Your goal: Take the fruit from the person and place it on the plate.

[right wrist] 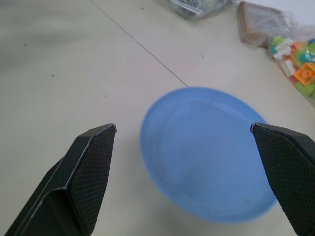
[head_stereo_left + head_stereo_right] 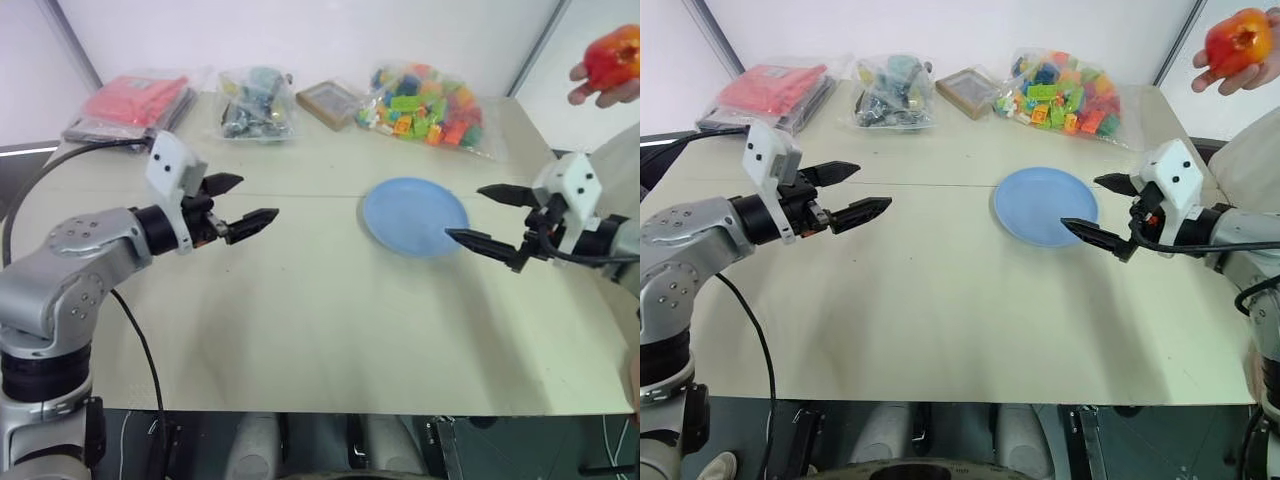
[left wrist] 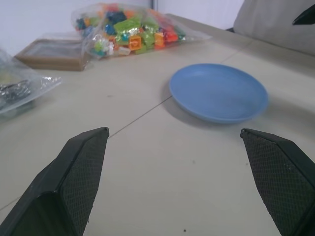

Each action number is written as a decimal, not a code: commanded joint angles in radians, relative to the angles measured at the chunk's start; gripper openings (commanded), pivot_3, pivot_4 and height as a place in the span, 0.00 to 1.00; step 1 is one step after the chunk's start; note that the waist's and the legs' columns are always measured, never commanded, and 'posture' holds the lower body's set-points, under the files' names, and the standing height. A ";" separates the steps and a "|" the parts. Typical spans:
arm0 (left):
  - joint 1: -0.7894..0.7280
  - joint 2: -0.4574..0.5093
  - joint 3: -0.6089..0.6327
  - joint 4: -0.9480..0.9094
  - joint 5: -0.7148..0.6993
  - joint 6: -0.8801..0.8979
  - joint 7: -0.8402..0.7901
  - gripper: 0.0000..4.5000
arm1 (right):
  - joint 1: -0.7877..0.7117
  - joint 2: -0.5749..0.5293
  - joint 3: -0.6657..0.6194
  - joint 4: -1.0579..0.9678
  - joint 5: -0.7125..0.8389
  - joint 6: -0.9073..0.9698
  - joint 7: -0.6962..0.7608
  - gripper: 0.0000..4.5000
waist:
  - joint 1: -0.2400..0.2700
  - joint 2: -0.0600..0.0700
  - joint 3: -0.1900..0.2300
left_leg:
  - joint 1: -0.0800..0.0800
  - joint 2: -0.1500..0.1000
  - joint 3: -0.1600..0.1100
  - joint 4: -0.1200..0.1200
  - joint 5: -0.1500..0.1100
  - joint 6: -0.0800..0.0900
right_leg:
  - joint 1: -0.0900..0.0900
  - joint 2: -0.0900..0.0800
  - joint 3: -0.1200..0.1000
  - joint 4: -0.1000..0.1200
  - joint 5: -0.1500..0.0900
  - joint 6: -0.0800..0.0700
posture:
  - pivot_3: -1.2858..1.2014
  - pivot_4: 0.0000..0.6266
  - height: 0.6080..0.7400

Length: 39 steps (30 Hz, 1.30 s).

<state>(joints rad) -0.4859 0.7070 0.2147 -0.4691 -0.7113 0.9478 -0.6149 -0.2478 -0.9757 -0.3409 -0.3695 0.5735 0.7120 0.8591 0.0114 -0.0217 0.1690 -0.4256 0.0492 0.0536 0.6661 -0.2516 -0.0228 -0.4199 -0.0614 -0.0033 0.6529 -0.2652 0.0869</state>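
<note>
A glossy red-orange fruit [image 2: 1238, 40] is held by a person's hand [image 2: 1232, 74] high at the far right, above the table's corner. The light-blue plate [image 2: 1045, 205] lies empty on the table, right of centre. My right gripper [image 2: 1101, 207] hovers open over the plate's right edge, pointing left, well below the fruit. My left gripper [image 2: 864, 191] is open over the left half of the table, pointing right toward the plate. Both wrist views look between spread fingers at the plate [image 1: 209, 155].
Along the table's far edge lie a bag of coloured building blocks [image 2: 1060, 95], a flat brown box [image 2: 968, 90], a bag of dark parts [image 2: 890, 95] and a red packet [image 2: 770, 92]. The table's near half is bare [image 2: 940, 320].
</note>
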 commanded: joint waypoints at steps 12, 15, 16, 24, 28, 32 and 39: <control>-0.017 -0.009 -0.002 0.024 -0.007 -0.065 -0.026 1.00 | 0.027 -0.019 -0.091 -0.077 0.033 0.044 -0.029 1.00 | 0.000 0.000 0.000 | 0.000 0.000 0.000 0.000 0.000 0.000 | 0.000 0.000 0.000 0.000 0.000 0.000 | 0.52 0.24 0.93; -0.013 -0.005 -0.002 0.025 -0.007 -0.072 -0.033 1.00 | 0.027 -0.021 -0.092 -0.077 0.036 0.046 -0.030 1.00 | 0.000 0.000 0.000 | 0.000 0.000 0.000 0.000 0.000 0.000 | 0.000 0.000 0.000 0.000 0.000 0.000 | 0.52 0.24 0.93; -0.012 -0.003 -0.001 0.025 -0.007 -0.074 -0.035 1.00 | 0.027 -0.021 -0.092 -0.078 0.036 0.046 -0.030 1.00 | 0.000 0.000 0.000 | 0.000 0.000 0.000 0.000 0.000 0.000 | 0.000 0.000 0.000 0.000 0.000 0.000 | 0.52 0.24 0.93; -0.011 0.007 -0.001 0.024 -0.011 -0.084 -0.049 1.00 | 0.034 -0.019 -0.093 -0.085 0.036 0.048 -0.031 1.00 | 0.000 0.000 0.000 | 0.000 0.000 0.000 0.000 0.000 0.000 | 0.000 0.000 0.000 0.000 0.000 0.000 | 0.52 0.24 0.93; -0.014 0.007 -0.001 0.027 -0.010 -0.087 -0.047 1.00 | 0.036 -0.016 -0.092 -0.087 0.036 0.049 -0.034 1.00 | 0.000 0.000 0.000 | 0.000 0.000 0.000 0.000 0.000 0.000 | 0.000 0.000 0.000 0.000 0.000 0.000 | 0.52 0.24 0.93; -0.016 0.005 0.000 0.026 -0.011 -0.086 -0.043 1.00 | 0.043 -0.015 -0.098 -0.084 0.035 0.046 -0.032 1.00 | 0.000 0.000 0.000 | 0.000 0.000 0.000 0.000 0.000 0.000 | 0.000 0.000 0.000 0.000 0.000 0.000 | 0.52 0.24 0.93; -0.019 0.001 -0.002 0.023 -0.012 -0.086 -0.037 1.00 | 0.048 -0.015 -0.097 -0.080 0.033 0.041 -0.031 1.00 | 0.000 0.000 0.000 | 0.000 0.000 0.000 0.000 0.000 0.000 | 0.000 0.000 0.000 0.000 0.000 0.000 | 0.52 0.24 0.93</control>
<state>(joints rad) -0.4874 0.7057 0.2085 -0.4325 -0.7177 0.8823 -0.6516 -0.1945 -0.9757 -0.4006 -0.4286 0.5969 0.7610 0.8293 0.0114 -0.0218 0.1690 -0.4256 0.0492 0.0536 0.6661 -0.2516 -0.0228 -0.4199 -0.0615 -0.0033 0.6529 -0.2651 0.0870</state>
